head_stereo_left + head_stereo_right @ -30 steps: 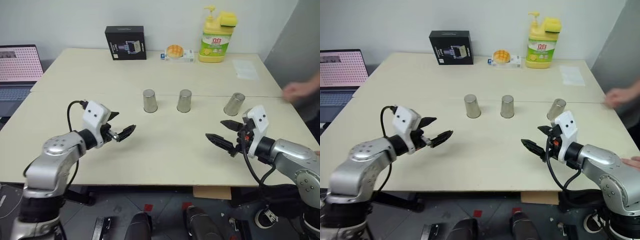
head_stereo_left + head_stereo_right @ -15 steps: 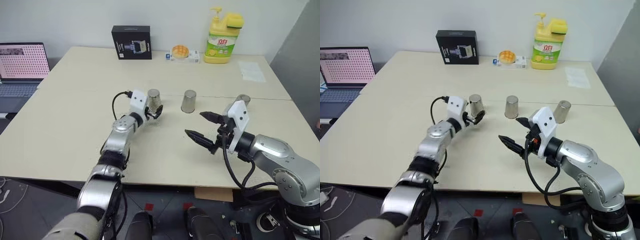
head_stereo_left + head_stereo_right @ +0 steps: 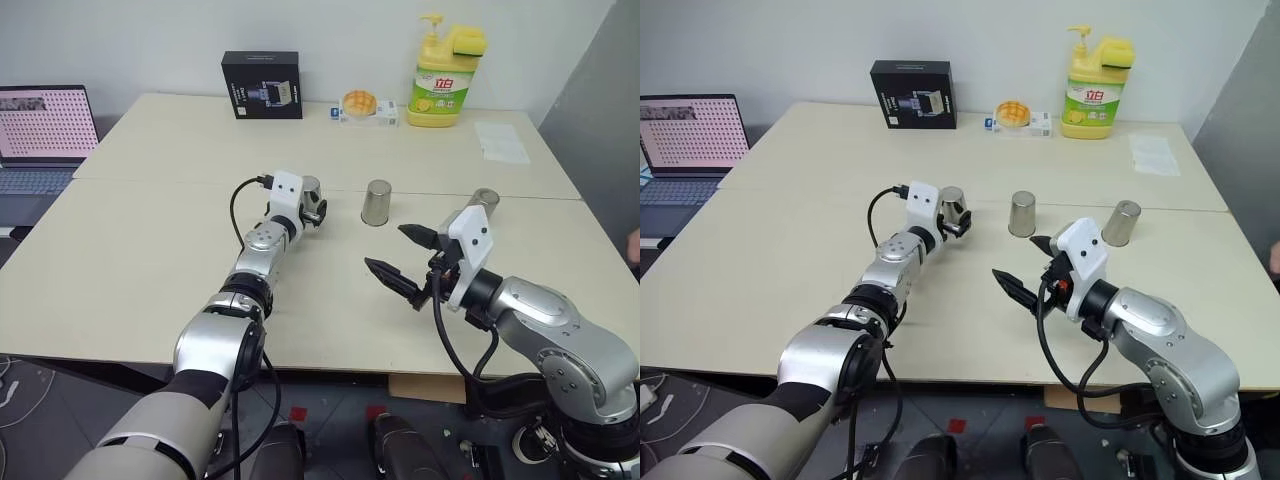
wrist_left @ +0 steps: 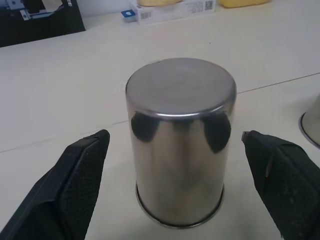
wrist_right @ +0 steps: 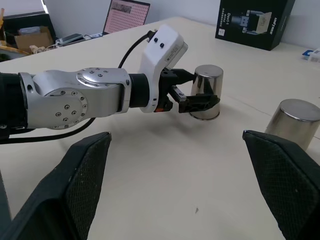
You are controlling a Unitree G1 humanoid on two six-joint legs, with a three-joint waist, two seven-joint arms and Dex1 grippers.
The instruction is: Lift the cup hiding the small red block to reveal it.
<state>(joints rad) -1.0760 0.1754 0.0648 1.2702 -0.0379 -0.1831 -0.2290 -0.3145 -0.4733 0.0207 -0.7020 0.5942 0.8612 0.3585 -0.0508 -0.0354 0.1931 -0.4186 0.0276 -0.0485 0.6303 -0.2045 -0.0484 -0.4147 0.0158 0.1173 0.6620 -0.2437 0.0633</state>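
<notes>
Three steel cups stood upside down in a row across the middle of the pale counter. The left gripper reached level to the leftmost cup, its two black fingers spread to either side of it. In the left wrist view a gap showed between each finger and the cup wall, so the cup stood flat on the counter, bracketed but not pinched. From the head views, the gripper's white housing hid much of that cup, leaving just its top and right side visible.

The middle cup stood free beside it. The right cup was well apart to the right, and in the left eye view the right gripper's housing cut off its lower part.

The right gripper hovered nearer the counter's front edge, fingers spread wide and holding nothing.

The red block could not be seen; which cup covered it could not be told.

At the far edge sat a black box, a small packet and a yellow soap bottle. A laptop was cut off at the left.
</notes>
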